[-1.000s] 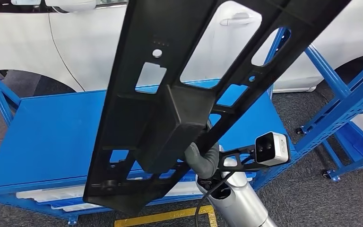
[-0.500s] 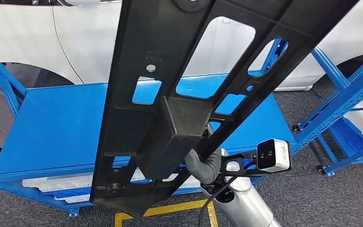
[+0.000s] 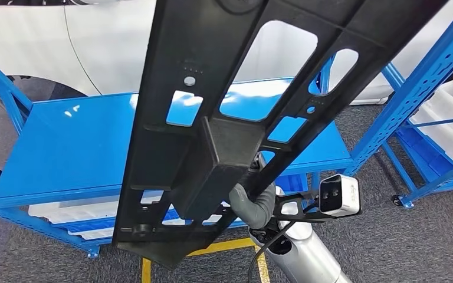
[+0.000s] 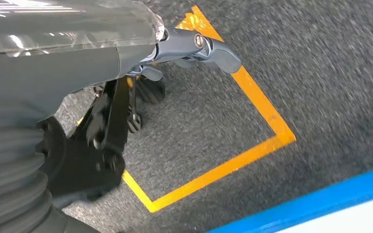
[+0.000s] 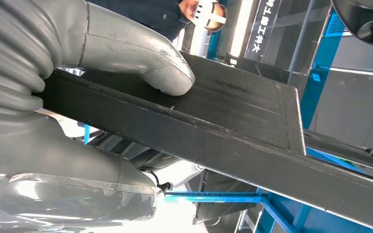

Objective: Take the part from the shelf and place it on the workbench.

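While the long black plastic panel part with cut-out windows point(image 3: 224, 118) is carried high and tilted in front of the head camera, the right hand point(image 3: 252, 203) grips it from below, grey thumb point(image 5: 167, 73) pressed on the part's flat face and the rest of the hand wrapped under its edge. Pickup looks done: part is off any rack and held in the air over the near edge of the blue flat-topped metal shelf point(image 3: 65, 147). Left to do, judging from this: carry it away from the blue shelf and lower it flat onto the workbench, then let go. Left hand point(image 4: 194, 48) hangs down over grey carpet with a yellow floor-tape square point(image 4: 233, 160); it holds nothing, fingers look loosely extended, though how far they are apart I cannot tell for sure. Around: white car body point(image 3: 94, 53) behind the shelf, blue perforated steel shelving upright point(image 3: 424, 76) to the right, white flat items point(image 3: 65, 212) on the shelf's lower level. A person in a dark top point(image 5: 160, 14) shows past the part in the right wrist view. In the way: the part is long and sticks out toward the shelving upright, so swinging it could clip that; one-handed hold near one end may let it tip. Shelf top itself appears bare where it shows.
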